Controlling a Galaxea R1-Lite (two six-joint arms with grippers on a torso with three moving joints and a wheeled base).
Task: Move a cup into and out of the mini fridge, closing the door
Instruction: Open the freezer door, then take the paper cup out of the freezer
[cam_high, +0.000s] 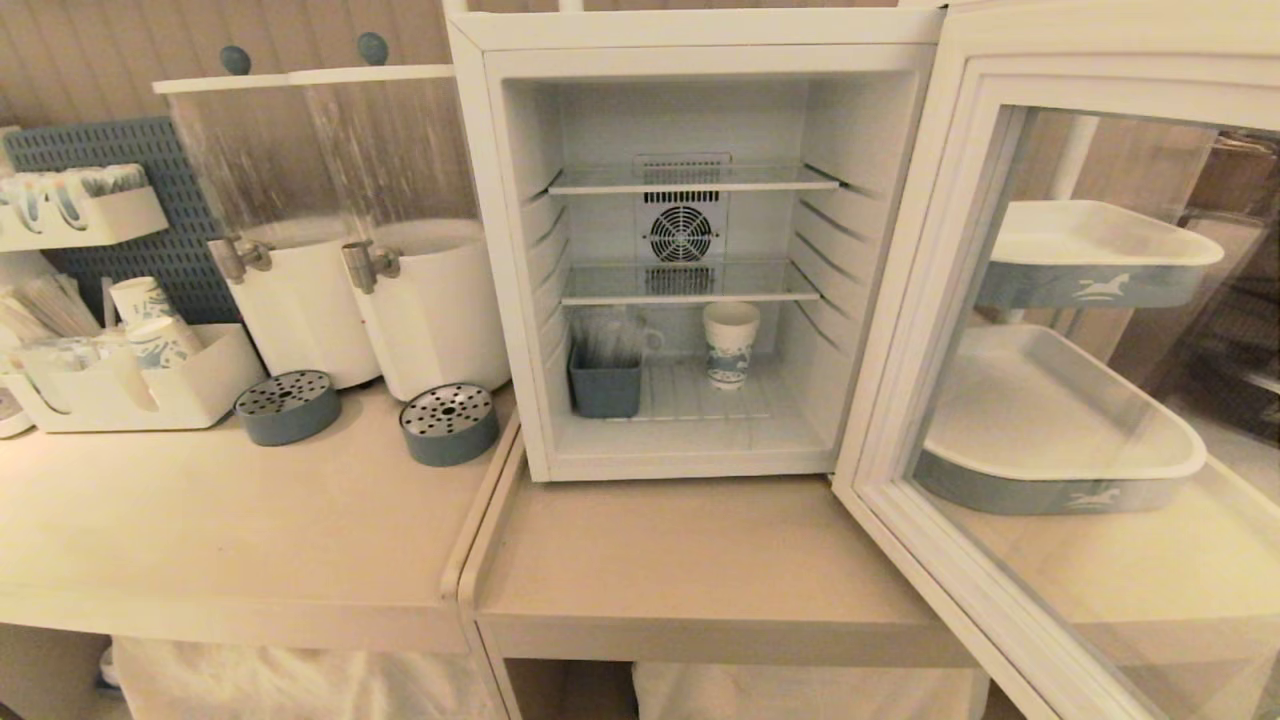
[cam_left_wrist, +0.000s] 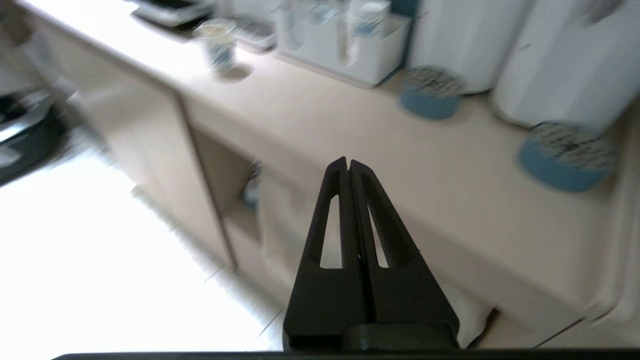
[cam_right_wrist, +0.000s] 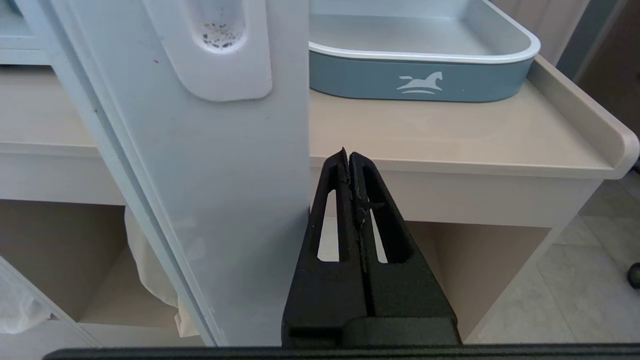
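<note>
- Standing upright on the bottom wire shelf of the mini fridge, the cup sat just beside a grey-blue bin that held clear items.
- The door hung wide open on the fridge's right side, and two white trays with blue sides showed through its glass.
- The left claw was clenched on nothing, fingertips pressed together, out in front of the counter edge and well apart from the cup in the fridge.
- Ahead of that claw lay two round blue drip trays, two white dispensers and a white organiser; farther off stood a patterned paper cup, blurred.
- The right claw was likewise clenched and empty, just beside the door's outer face, below its recessed handle.
- Beyond that claw, one blue-sided tray with a horse emblem rested on the counter.
- Neither arm appeared in the head view.
</note>
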